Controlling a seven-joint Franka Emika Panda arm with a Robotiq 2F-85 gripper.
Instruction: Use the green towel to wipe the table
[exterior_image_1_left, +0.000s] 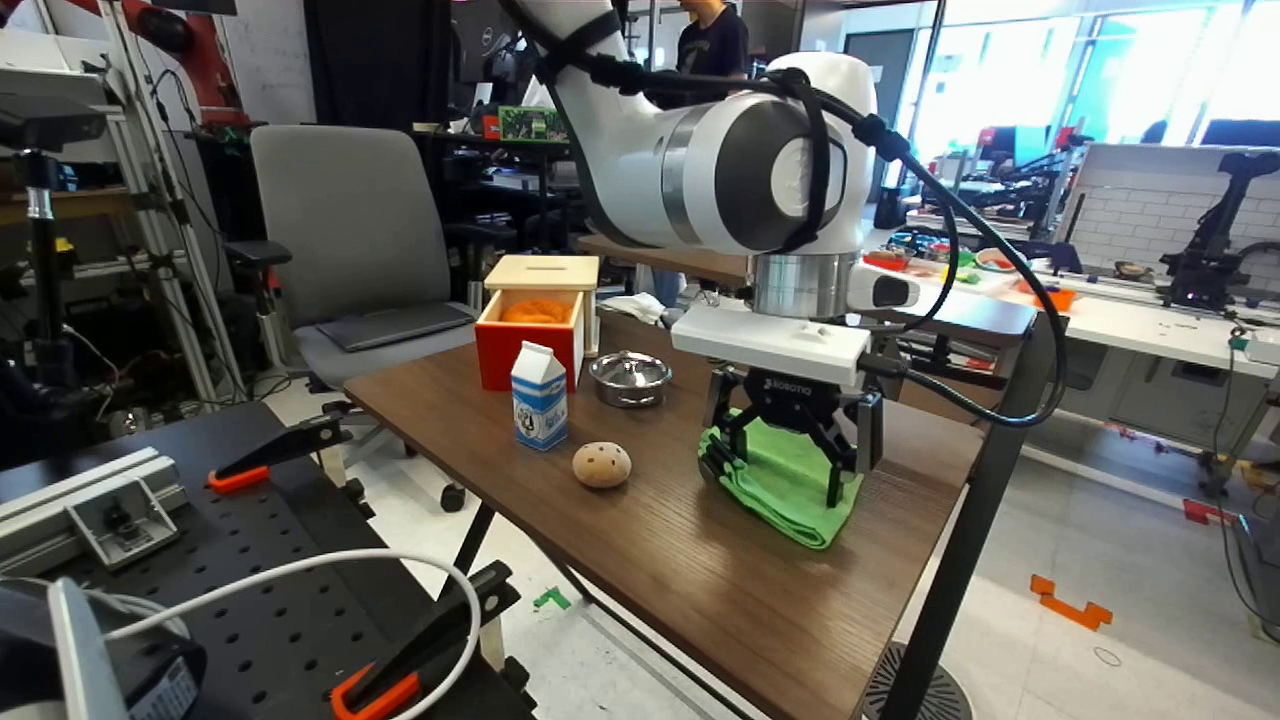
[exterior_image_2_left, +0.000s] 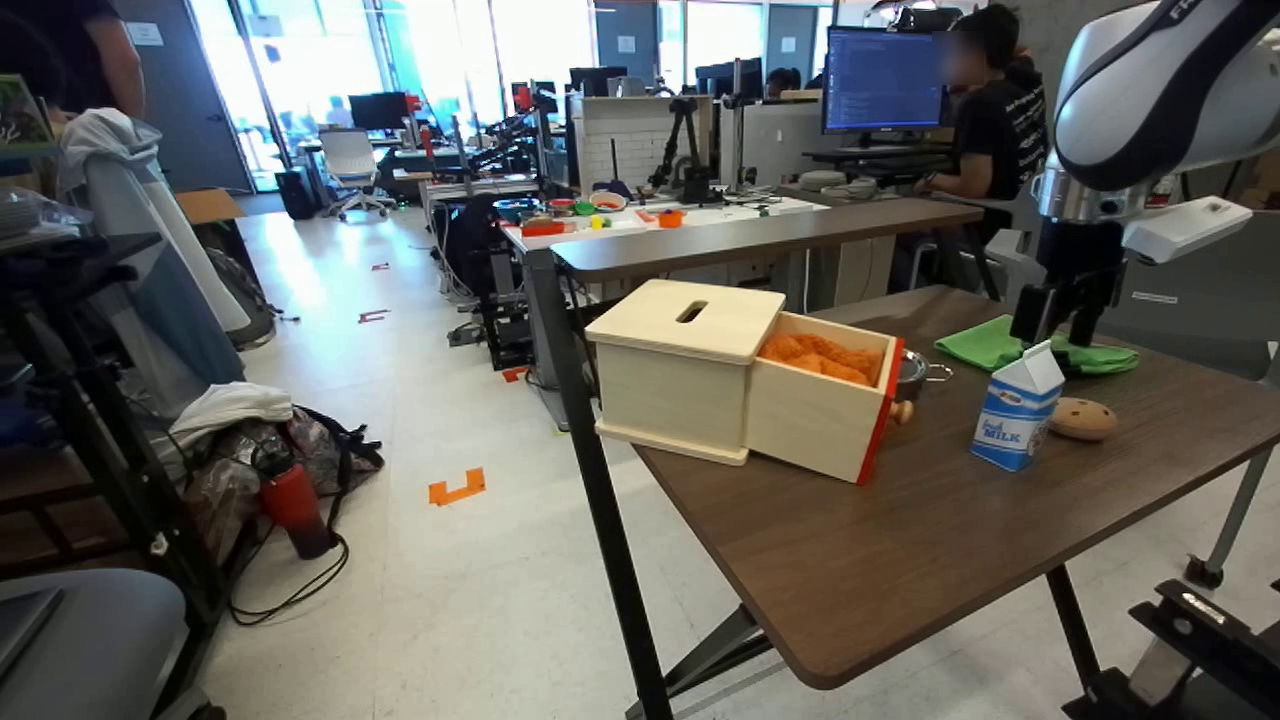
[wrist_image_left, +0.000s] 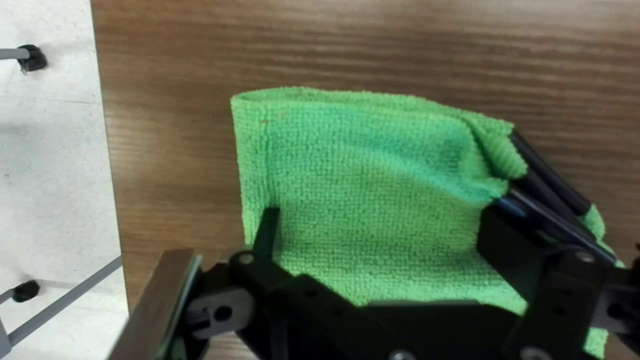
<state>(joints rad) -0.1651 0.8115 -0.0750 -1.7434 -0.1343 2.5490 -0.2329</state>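
nearest in an exterior view: black perforated bench (exterior_image_1_left: 300, 630), white cable (exterior_image_1_left: 370, 554) looping over it, black clamp (exterior_image_1_left: 275, 450) with an orange end at its edge.

next, brown table (exterior_image_1_left: 660, 570). gripper (exterior_image_1_left: 778, 476) sits low over the green towel (exterior_image_1_left: 805, 505), which lies folded and flat on the table, near an edge. fingers (exterior_image_1_left: 835, 487) spread wide, cloth running between them; no pinch on it that i can see, can't tell if the tips press down. wrist view: dark rods (wrist_image_left: 552, 172) poke out at the towel's edge right by one finger, can't tell what they are.

same tabletop: tan spotted lump (exterior_image_1_left: 602, 465), apart from the towel. then blue-white milk carton (exterior_image_1_left: 540, 415), upright, near the lump. then silver pot (exterior_image_1_left: 630, 385), lid on. wooden box (exterior_image_2_left: 665, 395) near the pot, its red-fronted drawer (exterior_image_2_left: 810, 420) out with orange fuzzy stuff (exterior_image_2_left: 820, 355) inside, seen in both exterior views.

past the table: grey chair (exterior_image_1_left: 350, 220), closed laptop (exterior_image_1_left: 400, 326) on the seat. further back, person in a dark shirt (exterior_image_1_left: 712, 45), mostly cut off by the frame.
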